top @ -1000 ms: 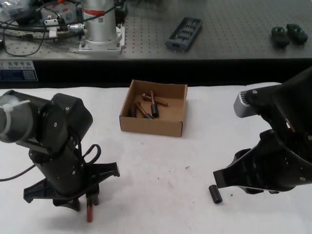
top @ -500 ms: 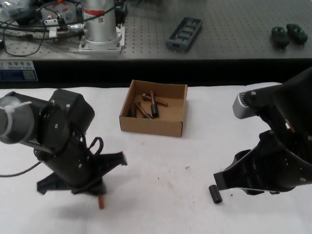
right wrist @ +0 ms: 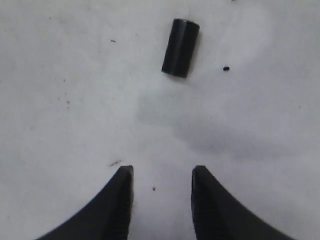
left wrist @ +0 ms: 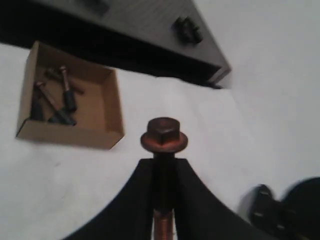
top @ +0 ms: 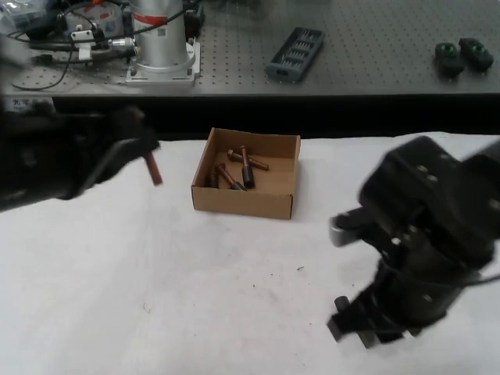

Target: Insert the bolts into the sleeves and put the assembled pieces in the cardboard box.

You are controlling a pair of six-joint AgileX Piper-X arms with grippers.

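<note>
While a coppery hex-head bolt (left wrist: 164,137) is clamped by the left gripper (left wrist: 164,167) for insertion, the right gripper (right wrist: 162,175) is spread near a black tubular sleeve (right wrist: 180,48).

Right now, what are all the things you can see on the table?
Cardboard box: one, brown, middle of the cloth.
Assembled pieces: several, copper and black, inside the box.
Bolt: one, copper, held in the left hand.
Sleeve: one, black, lying on the cloth near the right hand.
White cloth: one, covering the bench.
Ribbed tray: one, dark, on the back bench.
Small parts: two, black and green, back right.
Metal post: one, silver, back left.
Left hand: black, shut on the bolt.
Right hand: black, open above the cloth.
</note>
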